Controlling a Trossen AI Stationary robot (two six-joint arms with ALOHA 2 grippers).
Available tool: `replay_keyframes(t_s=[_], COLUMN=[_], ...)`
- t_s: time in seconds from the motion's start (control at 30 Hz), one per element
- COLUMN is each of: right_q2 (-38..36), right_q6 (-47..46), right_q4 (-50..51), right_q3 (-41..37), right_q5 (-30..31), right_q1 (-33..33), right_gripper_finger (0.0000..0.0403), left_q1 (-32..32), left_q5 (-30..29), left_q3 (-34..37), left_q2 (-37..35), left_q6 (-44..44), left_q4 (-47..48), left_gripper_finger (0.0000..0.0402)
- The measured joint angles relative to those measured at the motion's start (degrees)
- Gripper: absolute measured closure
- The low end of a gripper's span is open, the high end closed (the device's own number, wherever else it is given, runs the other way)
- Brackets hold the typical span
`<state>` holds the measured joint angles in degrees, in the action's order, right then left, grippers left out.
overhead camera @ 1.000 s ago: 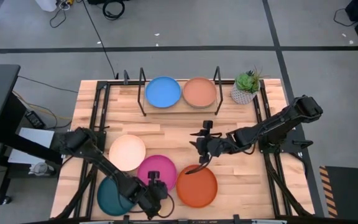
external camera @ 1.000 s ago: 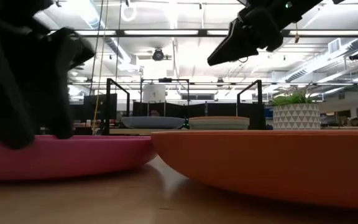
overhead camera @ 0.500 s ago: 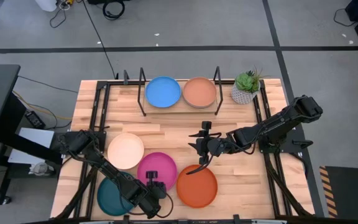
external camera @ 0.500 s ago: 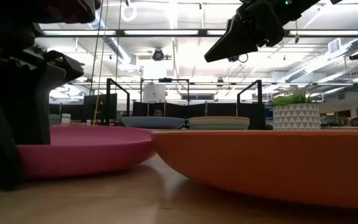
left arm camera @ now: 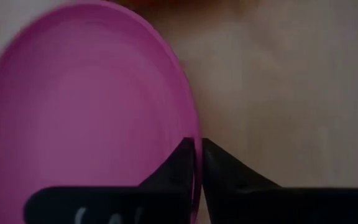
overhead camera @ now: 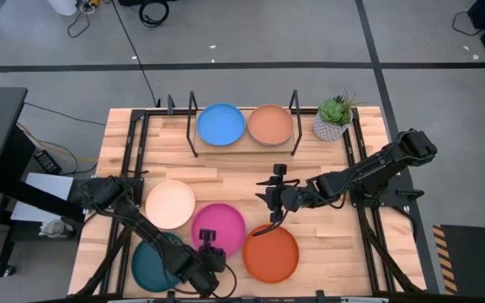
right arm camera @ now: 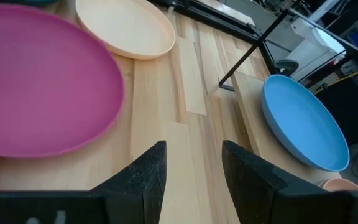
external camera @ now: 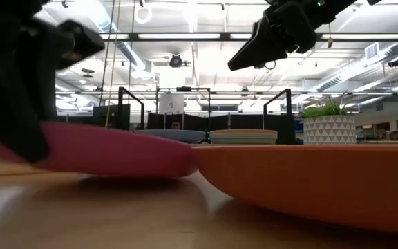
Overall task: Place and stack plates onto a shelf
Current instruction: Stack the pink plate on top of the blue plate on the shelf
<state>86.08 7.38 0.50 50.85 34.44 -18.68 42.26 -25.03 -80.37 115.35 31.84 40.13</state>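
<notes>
High view placed the left gripper (overhead camera: 208, 261) at the table's near edge, at six o'clock of the pink plate (overhead camera: 218, 229), but could not settle what its fingers did. Left wrist view answered that: the two dark fingers (left arm camera: 185, 163) were pinched narrow on the rim of the pink plate (left arm camera: 86, 106), one on each face. Low view added that this plate (external camera: 116, 149) hung tilted, its edge lifted off the wood just beside the orange plate (external camera: 316, 183).

The right gripper (overhead camera: 274, 202) hovered over bare table at twelve o'clock of the orange plate (overhead camera: 270, 253), and the right wrist view showed its fingers (right arm camera: 145, 171) spread apart with nothing between them.

From above, the cream-peach plate (overhead camera: 170, 204) lay at ten o'clock of the pink one and the teal plate (overhead camera: 150, 265) at eight o'clock, partly under the left arm. On the shelf (overhead camera: 244, 145) at the far side sat the blue plate (overhead camera: 221, 124) and, at its three o'clock, a tan plate (overhead camera: 270, 124). A potted plant (overhead camera: 333, 116) stood just right of the shelf.
</notes>
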Motion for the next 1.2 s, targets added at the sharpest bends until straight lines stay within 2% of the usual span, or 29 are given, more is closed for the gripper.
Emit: replay_keyframes(t_s=[0.23,0.5,0.73,0.87,1.0,1.2], right_q2=[0.0,-1.86,-2.36,-2.21,-2.21,-2.23], right_q6=[-1.57,-5.88,-14.69,-18.58,-19.85,-21.31], right_q4=[2.06,9.68,17.97,20.31,20.83,21.72], right_q3=[0.0,0.0,0.02,0.0,0.0,0.0], right_q5=[-1.49,5.1,5.45,6.01,9.83,13.95], right_q1=[-0.09,-3.68,-6.63,-7.91,-10.22,-13.28], right_gripper_finger=[0.0241,0.0241,0.0241,0.0241,0.0241,0.0241], left_q1=[-1.7,-8.05,-14.9,-20.16,-26.83,-37.6], left_q5=[-8.08,-10.21,-12.88,-12.64,-10.87,-2.63], left_q3=[-3.7,-3.72,-3.57,-3.57,-3.57,-3.55], left_q2=[0.07,-1.76,-6.88,-9.41,-10.46,-11.72], left_q6=[-4.87,-15.18,-25.99,-31.5,-37.32,-43.83], left_q4=[10.42,11.73,11.96,10.81,9.07,6.03], left_gripper_finger=[0.0376,0.0376,0.0376,0.0376,0.0379,0.0382])
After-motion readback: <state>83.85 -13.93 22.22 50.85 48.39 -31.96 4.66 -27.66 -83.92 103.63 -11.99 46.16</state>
